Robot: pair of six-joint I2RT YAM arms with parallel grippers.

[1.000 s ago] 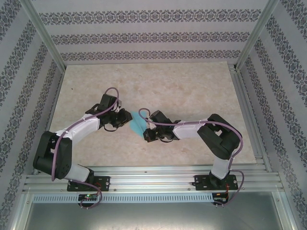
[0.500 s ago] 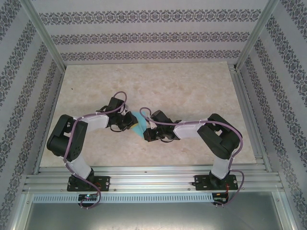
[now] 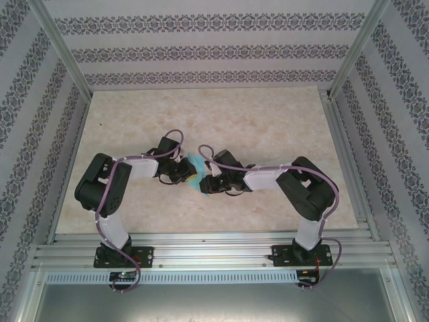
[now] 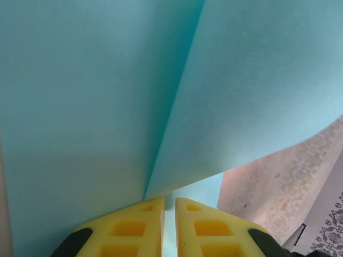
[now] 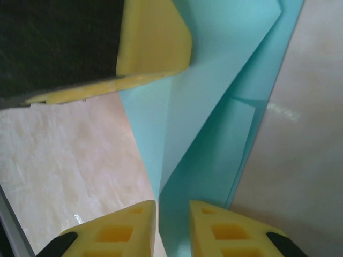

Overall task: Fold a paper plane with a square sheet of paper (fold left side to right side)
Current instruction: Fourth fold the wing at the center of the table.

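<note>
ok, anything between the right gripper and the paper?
Nothing visible. The folded sheet of paper runs straight into the gap of the right gripper, its jaws slightly apart. The left gripper is at the sheet's far end, not in between.

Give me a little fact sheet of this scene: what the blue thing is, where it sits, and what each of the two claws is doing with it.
Object: light-blue paper, partly folded, with creases and overlapping flaps
Place: middle of the table, between the two arms
Left gripper: slightly open at the paper, two layers spreading out from its tips
Right gripper: open a little, jaws slightly apart with a paper edge in the gap
Progress: no finished plane shape yet
</note>
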